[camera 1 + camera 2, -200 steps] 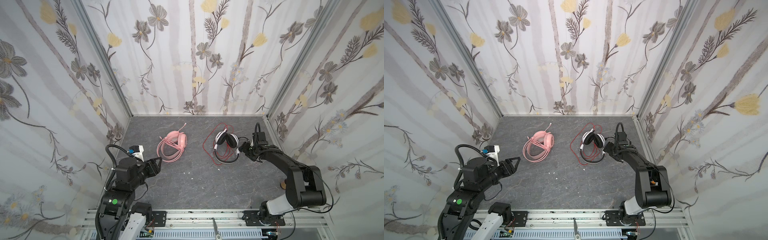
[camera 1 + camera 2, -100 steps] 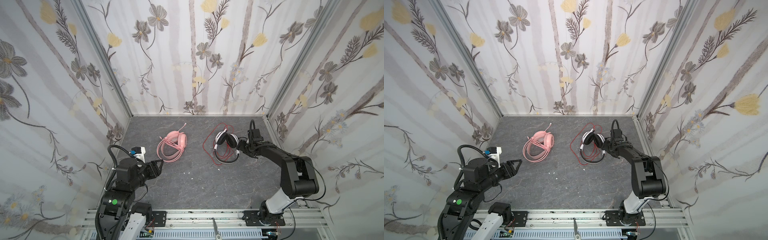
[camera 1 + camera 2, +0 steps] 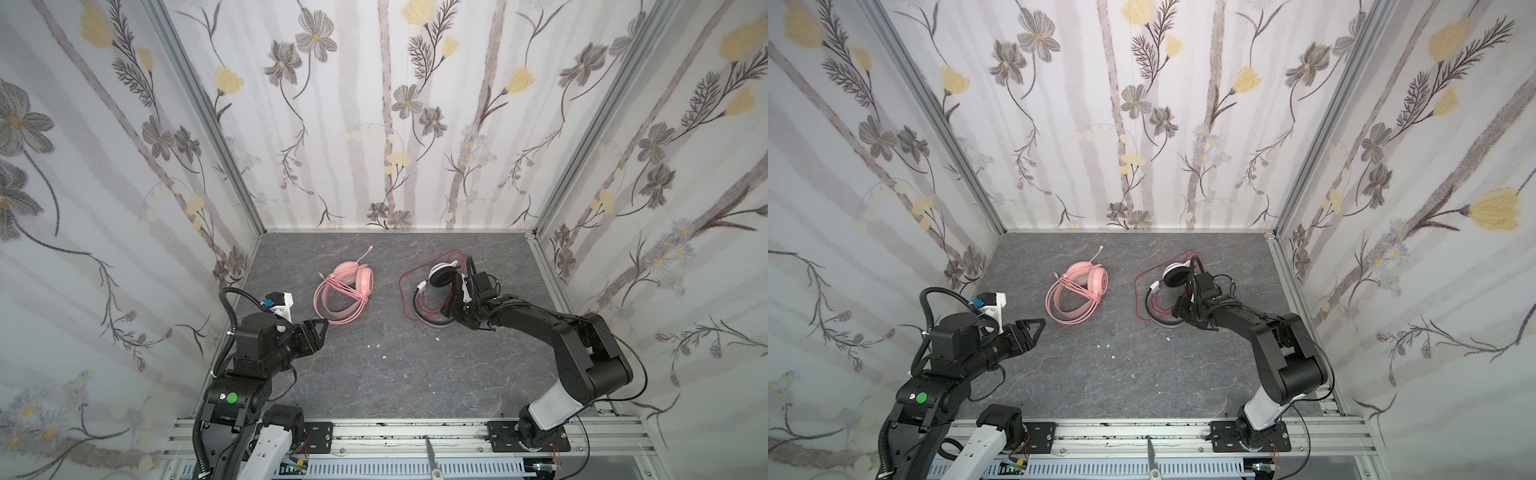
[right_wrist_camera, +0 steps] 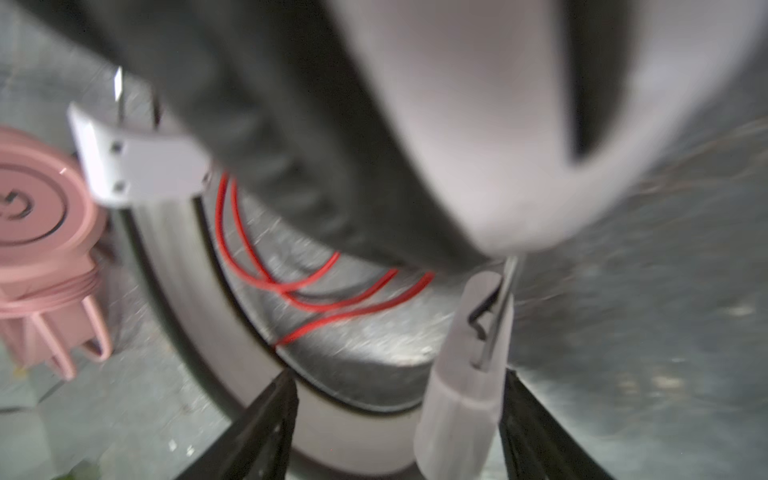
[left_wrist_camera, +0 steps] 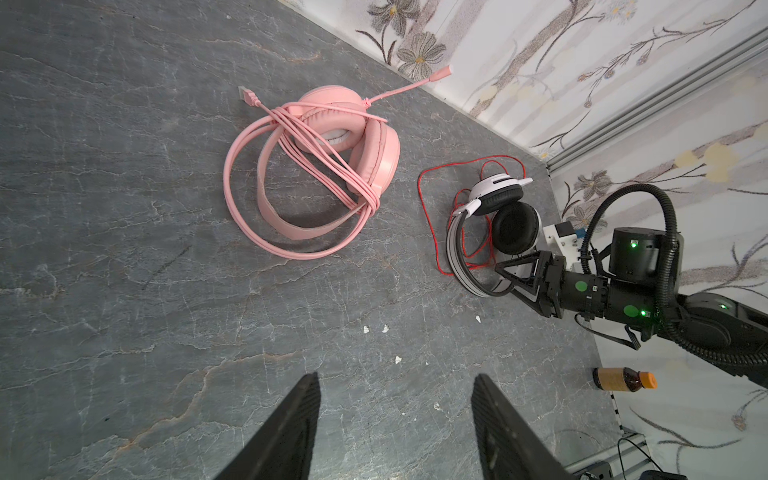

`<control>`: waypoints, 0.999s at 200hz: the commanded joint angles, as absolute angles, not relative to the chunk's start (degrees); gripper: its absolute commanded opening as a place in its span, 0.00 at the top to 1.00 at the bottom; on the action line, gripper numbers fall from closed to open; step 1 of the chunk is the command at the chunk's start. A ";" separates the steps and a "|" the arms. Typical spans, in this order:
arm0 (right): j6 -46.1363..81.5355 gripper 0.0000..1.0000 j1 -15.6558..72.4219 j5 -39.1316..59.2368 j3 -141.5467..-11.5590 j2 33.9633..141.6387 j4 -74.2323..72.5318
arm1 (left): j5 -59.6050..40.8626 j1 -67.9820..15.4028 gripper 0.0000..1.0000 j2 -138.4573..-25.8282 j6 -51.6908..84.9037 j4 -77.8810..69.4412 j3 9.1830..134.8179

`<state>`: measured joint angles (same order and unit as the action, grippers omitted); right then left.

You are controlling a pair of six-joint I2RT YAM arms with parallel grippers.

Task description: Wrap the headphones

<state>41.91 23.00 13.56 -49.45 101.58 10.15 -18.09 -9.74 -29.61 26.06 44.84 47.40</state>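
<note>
The pink headphones (image 3: 345, 291) lie left of centre on the grey table, their pink cord (image 5: 320, 174) looped round the earcups and band. To the right are the white-and-black headphones (image 3: 436, 286), with a thin red cord (image 3: 402, 291) trailing loose around them. My right gripper (image 3: 449, 309) is open and low over the near arc of the white headband (image 4: 357, 432), one finger on each side of it. My left gripper (image 3: 320, 328) hangs open over bare table, short of the pink set, with nothing between its fingers (image 5: 307, 399).
Flowered walls close in the table (image 3: 415, 386) on the left, back and right. Small white crumbs (image 3: 374, 345) dot the middle. A metal rail (image 3: 395, 432) runs along the front edge. A small bottle (image 5: 623, 379) lies beyond the right side.
My right gripper has moved left and forward from beside the black earpad onto the headband, still open. The left arm and the pink headset have barely moved, but the white headset has shifted left and turned.
</note>
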 commanded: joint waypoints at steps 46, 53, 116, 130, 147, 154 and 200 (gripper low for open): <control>43.77 0.26 19.62 16.22 -52.35 93.02 10.86 | -18.80 -9.67 0.39 -29.62 25.81 43.76 47.19; 43.39 0.26 18.63 14.67 -53.27 92.85 12.65 | -18.81 -9.67 0.39 -29.62 25.80 43.73 47.20; 39.34 0.22 16.89 -1.30 -68.63 101.55 26.85 | -17.06 -9.67 0.39 -29.74 26.10 44.20 47.15; 37.12 0.20 17.79 -4.42 -72.59 104.63 28.67 | -17.56 -9.71 0.39 -30.22 25.94 44.12 47.28; 35.27 0.18 18.35 -8.33 -76.14 108.77 30.64 | -17.84 -9.67 0.39 -30.11 26.02 44.19 47.28; 34.85 0.18 18.29 -9.03 -77.24 110.39 31.29 | -17.74 -9.67 0.39 -29.82 26.01 44.17 47.24; 34.42 0.19 18.88 -9.89 -79.19 116.54 31.06 | -17.40 -9.68 0.38 -28.39 26.09 44.07 47.09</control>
